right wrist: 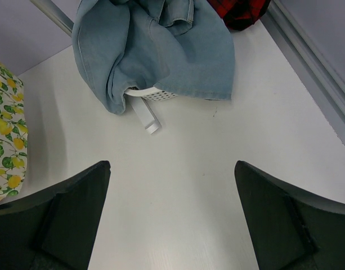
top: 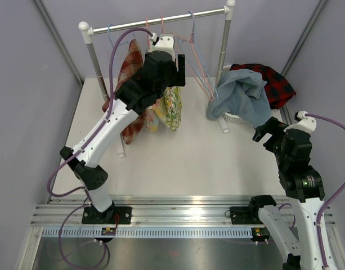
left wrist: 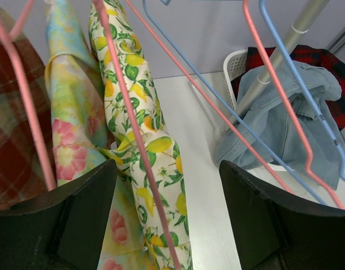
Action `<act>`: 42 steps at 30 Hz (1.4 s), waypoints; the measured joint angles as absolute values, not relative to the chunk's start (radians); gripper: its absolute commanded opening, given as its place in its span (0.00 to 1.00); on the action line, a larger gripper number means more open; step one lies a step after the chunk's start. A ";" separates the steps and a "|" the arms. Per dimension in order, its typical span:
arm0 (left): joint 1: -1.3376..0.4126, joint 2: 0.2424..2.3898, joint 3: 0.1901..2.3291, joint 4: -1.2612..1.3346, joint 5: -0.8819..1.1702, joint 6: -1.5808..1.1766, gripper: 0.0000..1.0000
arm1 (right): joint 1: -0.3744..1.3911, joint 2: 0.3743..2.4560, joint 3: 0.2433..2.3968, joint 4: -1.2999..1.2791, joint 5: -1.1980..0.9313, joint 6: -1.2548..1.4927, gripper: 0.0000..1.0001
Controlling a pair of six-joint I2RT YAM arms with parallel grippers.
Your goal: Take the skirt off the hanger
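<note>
Left gripper (left wrist: pixel 167 166) gapes wide astride the lemon-print skirt (left wrist: pixel 161 146) and pink hanger (left wrist: pixel 139 163), apparently not yet touching; next, close on cloth. Right gripper (right wrist: pixel 172 164) hangs wide, empty.

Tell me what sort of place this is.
Probably a robotics lab cell staged as a laundry corner: a clothes rail stands on a white table, beside a full laundry basket.
</note>
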State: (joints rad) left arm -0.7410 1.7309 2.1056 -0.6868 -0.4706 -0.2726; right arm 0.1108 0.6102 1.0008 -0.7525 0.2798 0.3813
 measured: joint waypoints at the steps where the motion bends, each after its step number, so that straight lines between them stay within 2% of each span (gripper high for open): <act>1: -0.741 1.743 2.116 -0.686 -0.469 -0.273 0.72 | 0.111 0.610 1.001 -0.753 0.282 0.380 0.99; 3: -0.738 1.761 2.132 -0.686 -0.468 -0.276 0.66 | 0.111 0.609 1.001 -0.753 0.288 0.377 1.00; 4: -0.736 1.766 2.135 -0.686 -0.468 -0.277 0.56 | 0.111 0.609 1.001 -0.753 0.290 0.375 0.99; 7: -0.726 1.782 2.141 -0.685 -0.467 -0.286 0.46 | 0.111 0.609 1.001 -0.753 0.295 0.370 1.00; 8: -0.721 1.787 2.141 -0.685 -0.468 -0.287 0.37 | 0.111 0.609 1.001 -0.753 0.295 0.370 0.99; 10: -0.710 1.800 2.146 -0.686 -0.471 -0.293 0.26 | 0.111 0.609 1.001 -0.753 0.295 0.369 0.99; 11: -0.705 1.807 2.148 -0.686 -0.471 -0.294 0.11 | 0.111 0.609 1.001 -0.753 0.295 0.369 1.00; 12: -0.699 1.815 2.148 -0.687 -0.471 -0.301 0.03 | 0.111 0.609 1.001 -0.752 0.295 0.368 0.99; 13: -0.694 1.823 2.151 -0.691 -0.480 -0.304 0.00 | 0.111 0.609 1.001 -0.752 0.295 0.367 0.99; 25: -0.709 1.831 2.269 -0.803 -0.484 -0.280 0.00 | 0.111 0.583 1.058 -0.717 0.158 0.328 0.98; 31: -0.799 1.780 2.348 -0.837 -0.517 -0.265 0.00 | 0.111 0.737 1.272 -0.682 0.027 0.283 0.98; 37: -0.823 1.734 2.363 -0.825 -0.553 -0.262 0.00 | 0.140 0.859 1.397 -0.699 -0.039 0.255 0.99; 40: -0.821 1.735 2.363 -0.811 -0.579 -0.257 0.00 | 0.253 0.987 1.496 -0.738 0.012 0.223 0.99; 42: -0.820 1.737 2.363 -0.813 -0.590 -0.254 0.00 | 0.432 1.087 1.543 -0.736 0.129 0.197 0.99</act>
State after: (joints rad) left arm -0.8204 1.7370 2.3634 -0.8127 -0.5900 -0.2539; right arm 0.4324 1.0870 1.5433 -0.7357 0.1287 0.1967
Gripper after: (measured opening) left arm 0.027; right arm 0.993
